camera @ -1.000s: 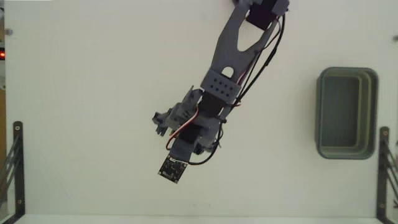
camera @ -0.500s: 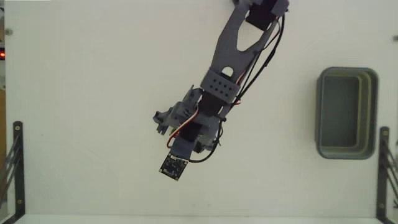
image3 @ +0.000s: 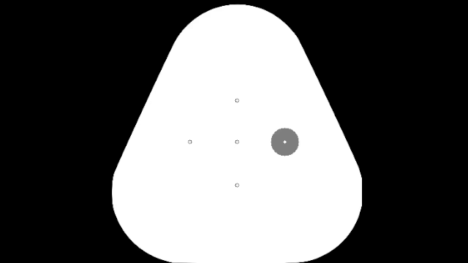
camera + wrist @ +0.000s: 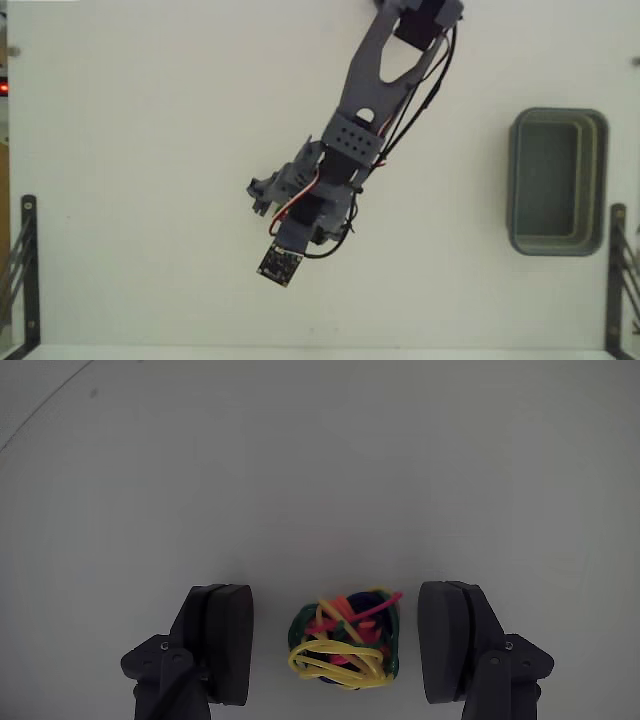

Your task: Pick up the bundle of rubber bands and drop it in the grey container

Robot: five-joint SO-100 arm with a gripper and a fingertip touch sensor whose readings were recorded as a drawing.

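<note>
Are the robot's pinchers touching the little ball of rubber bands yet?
Apart. In the wrist view the bundle of rubber bands lies between the open gripper fingers, with bare table showing on both sides of it.

Rubber bands [image 4: 344, 642] glossy; claw [image 4: 342, 630] matt plastic (smooth); table [image 4: 300, 460] matt, smooth.

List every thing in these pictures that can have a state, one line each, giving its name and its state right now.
gripper: open, its fingers either side of the bundle, gaps showing, not touching it.
bundle of rubber bands: lying on the table, not gripped or lifted.
grey container: upright, open-topped, nothing visible inside.
</note>
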